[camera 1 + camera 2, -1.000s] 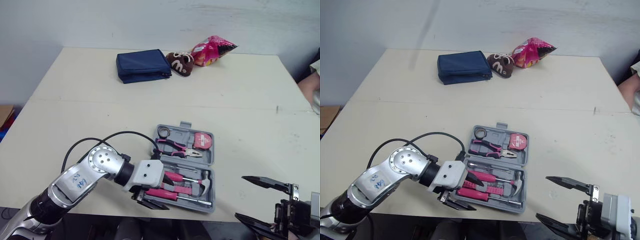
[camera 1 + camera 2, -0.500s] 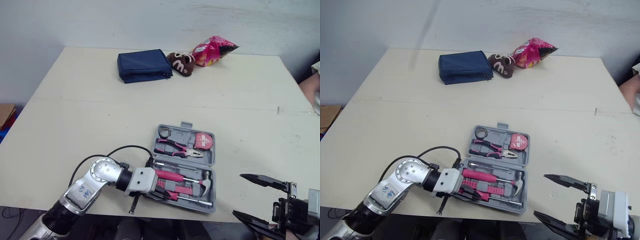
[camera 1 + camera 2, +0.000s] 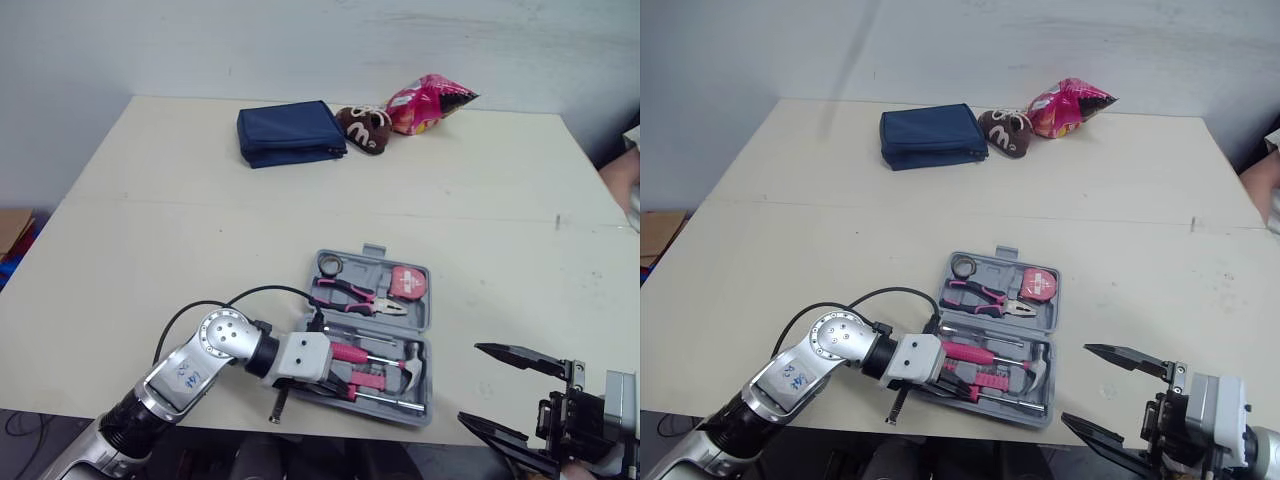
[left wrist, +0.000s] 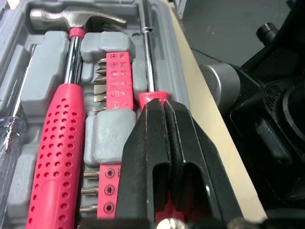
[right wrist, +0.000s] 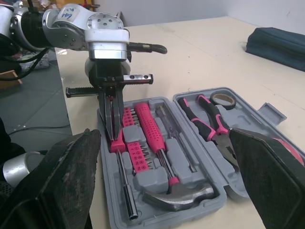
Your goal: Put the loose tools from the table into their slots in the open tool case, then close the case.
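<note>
I'm looking at the L gripper (image 4: 165, 107) sitting low over the near-left part of the open tool case (image 3: 358, 268). Its fingers are pressed together w/ barely a slit between them, lying along the pink handle of the screwdriver (image 4: 147, 57). I can't tell if they're actually pinching the handle or just resting on it. The screwdriver's shaft is running straight out past the fingertips, along the case's near edge, in its slot. Just beside the L fingers, on the side away from that edge, the pink bit holder (image 4: 114, 81) is sitting in its recess, and next over the hammer (image 4: 57, 143) is lying w/ its steel head beyond the fingertips. Farther from the L gripper, in the case's other half, the pliers (image 3: 355, 295), tape measure (image 3: 405, 281) and a small tape roll (image 3: 327, 263) are lying in place. The R gripper (image 3: 470, 381) is hanging wide open, holding nothing, above the table, close to its near edge. The case is lying to its left, apart from it. Well away from both grippers, at the table's far side, a blue pouch (image 3: 290, 132), a brown plush (image 3: 362, 125) and a pink snack bag (image 3: 428, 100) are lying in a row.
</note>
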`<move>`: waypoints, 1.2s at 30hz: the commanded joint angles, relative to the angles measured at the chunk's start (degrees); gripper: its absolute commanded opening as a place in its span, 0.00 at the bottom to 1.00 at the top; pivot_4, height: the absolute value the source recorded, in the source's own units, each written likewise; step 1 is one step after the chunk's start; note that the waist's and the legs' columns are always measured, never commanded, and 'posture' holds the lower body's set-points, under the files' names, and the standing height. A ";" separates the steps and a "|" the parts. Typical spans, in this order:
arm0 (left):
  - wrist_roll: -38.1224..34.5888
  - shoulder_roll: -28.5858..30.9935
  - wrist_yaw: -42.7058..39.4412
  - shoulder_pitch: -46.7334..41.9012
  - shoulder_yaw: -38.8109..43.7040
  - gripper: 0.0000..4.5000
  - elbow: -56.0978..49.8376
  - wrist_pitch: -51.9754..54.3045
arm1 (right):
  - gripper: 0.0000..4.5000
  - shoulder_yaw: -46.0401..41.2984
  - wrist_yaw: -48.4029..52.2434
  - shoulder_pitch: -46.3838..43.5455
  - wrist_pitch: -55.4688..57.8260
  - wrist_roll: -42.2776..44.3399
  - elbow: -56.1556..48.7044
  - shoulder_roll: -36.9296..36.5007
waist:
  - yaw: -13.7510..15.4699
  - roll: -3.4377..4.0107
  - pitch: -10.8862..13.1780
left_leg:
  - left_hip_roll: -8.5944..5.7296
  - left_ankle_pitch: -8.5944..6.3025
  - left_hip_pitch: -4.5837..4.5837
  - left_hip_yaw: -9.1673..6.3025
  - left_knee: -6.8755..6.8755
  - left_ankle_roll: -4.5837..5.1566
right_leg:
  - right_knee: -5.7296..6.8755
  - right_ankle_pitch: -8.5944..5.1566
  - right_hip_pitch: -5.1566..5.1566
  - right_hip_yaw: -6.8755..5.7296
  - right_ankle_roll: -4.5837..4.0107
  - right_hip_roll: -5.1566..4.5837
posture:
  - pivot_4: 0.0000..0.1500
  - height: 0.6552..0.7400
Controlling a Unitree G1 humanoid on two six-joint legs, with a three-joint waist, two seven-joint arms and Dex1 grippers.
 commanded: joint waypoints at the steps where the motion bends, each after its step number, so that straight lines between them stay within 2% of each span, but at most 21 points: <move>1: 4.82 2.68 -0.99 0.27 -6.62 0.01 0.79 7.35 | 1.00 -0.47 0.59 0.79 -1.24 -0.27 -0.37 0.95 | -0.02 0.00 -0.11 | 0.00 0.00 0.01 0.00 -0.01 0.00 | -0.02 0.00 0.02 0.00 0.00 0.00 | 1.00 1.00; 6: 6.77 2.84 0.90 -1.81 -10.74 0.01 0.29 14.86 | 1.00 -0.50 2.15 1.86 -2.71 -0.90 0.78 2.42 | -0.09 0.24 -0.67 | 0.04 -0.19 0.37 -0.04 -0.21 0.11 | -0.47 -0.01 0.78 -0.05 -0.02 0.02 | 1.00 1.00; 9: 4.50 0.67 1.49 -1.50 -8.95 0.01 0.83 10.57 | 1.00 -0.33 2.76 2.17 -3.64 -1.43 1.63 3.23 | -0.11 0.20 -1.09 | 0.05 -0.39 1.06 -0.06 -0.49 0.13 | -0.93 -0.06 1.66 -0.09 -0.11 -0.02 | 1.00 1.00; 12: 0.17 -1.32 0.31 0.98 -2.97 0.01 1.30 -0.87 | 1.00 -0.75 2.63 2.55 -4.37 -1.92 2.20 3.71 | -0.08 0.41 -1.30 | 0.00 -0.55 1.06 -0.02 -0.63 0.08 | -1.14 -0.07 1.71 -0.08 -0.14 -0.17 | 1.00 1.00; 14: -5.85 -2.11 -2.58 3.11 3.33 0.01 1.06 -6.90 | 1.00 -2.24 2.50 3.25 -4.61 -2.32 3.15 3.93 | -0.08 0.35 -1.24 | 0.01 -0.52 0.97 -0.04 -0.65 0.18 | -1.15 -0.13 1.60 -0.14 -0.24 -0.19 | 1.00 1.00; 16: -13.67 -2.38 -5.17 5.13 10.36 0.01 0.29 -8.61 | 1.00 -3.95 2.50 4.28 -4.43 -2.50 4.11 3.64 | -0.07 0.34 -1.17 | 0.03 -0.54 0.94 -0.10 -0.71 0.12 | -1.14 -0.20 1.45 -0.24 -0.37 -0.18 | 1.00 1.00; 18: -17.53 -1.24 -5.80 6.18 14.13 0.01 -0.30 -6.66 | 1.00 -5.17 1.50 5.22 -3.59 -3.21 4.49 3.25 | -0.04 0.35 -1.17 | 0.04 -0.52 0.85 -0.20 -0.72 0.09 | -1.07 -0.24 1.10 -0.34 -0.45 -0.18 | 1.00 1.00; 22: -21.52 3.00 -4.95 7.58 21.89 0.01 1.16 -2.29 | 1.00 -6.52 -7.24 7.03 4.95 -12.50 4.90 -0.44 | -0.10 0.40 -1.12 | 0.03 -0.41 0.59 -0.18 -0.77 -0.09 | -0.94 -0.28 0.71 -0.30 -0.43 -0.12 | 1.00 1.00; 24: -20.46 4.43 -4.21 7.54 24.03 0.01 3.61 -2.51 | 1.00 -4.78 -6.58 5.78 5.43 -12.12 5.57 -1.50 | -0.20 0.32 -1.06 | 0.04 -0.41 0.59 -0.17 -0.79 -0.10 | -0.94 -0.28 0.68 -0.29 -0.44 -0.11 | 1.00 1.00; 27: -16.59 5.02 -1.25 6.47 26.30 0.00 10.63 -4.45 | 0.81 -0.86 -8.93 1.60 6.94 -14.31 6.76 -2.24 | -0.28 0.24 -1.00 | 0.03 -0.40 0.66 -0.12 -0.83 -0.05 | -0.91 -0.27 0.71 -0.26 -0.41 -0.10 | 1.00 1.00; 32: -7.97 5.63 1.71 4.58 24.15 0.00 20.91 -9.16 | 0.24 6.48 -13.58 -7.20 9.65 -21.43 11.29 -4.11 | -0.19 0.16 -0.90 | 0.01 -0.34 0.70 -0.10 -0.90 -0.04 | -0.86 -0.25 0.65 -0.24 -0.39 -0.11 | 1.00 1.00; 34: -5.62 4.18 3.08 3.09 22.83 0.00 23.55 -9.93 | 0.01 9.49 -14.18 -10.96 10.06 -23.63 14.42 -4.84 | -0.16 0.13 -0.88 | 0.01 -0.34 0.64 -0.06 -0.93 -0.05 | -0.88 -0.25 0.57 -0.23 -0.39 -0.11 | 1.00 1.00; 36: -4.15 1.71 5.11 1.20 21.81 0.00 25.75 -9.53 | 0.01 12.36 -14.54 -14.58 10.75 -24.97 17.26 -5.25 | 0.08 0.12 -0.86 | 0.01 -0.33 0.57 -0.02 -0.92 -0.10 | -0.89 -0.25 0.51 -0.22 -0.39 -0.11 | 1.00 1.00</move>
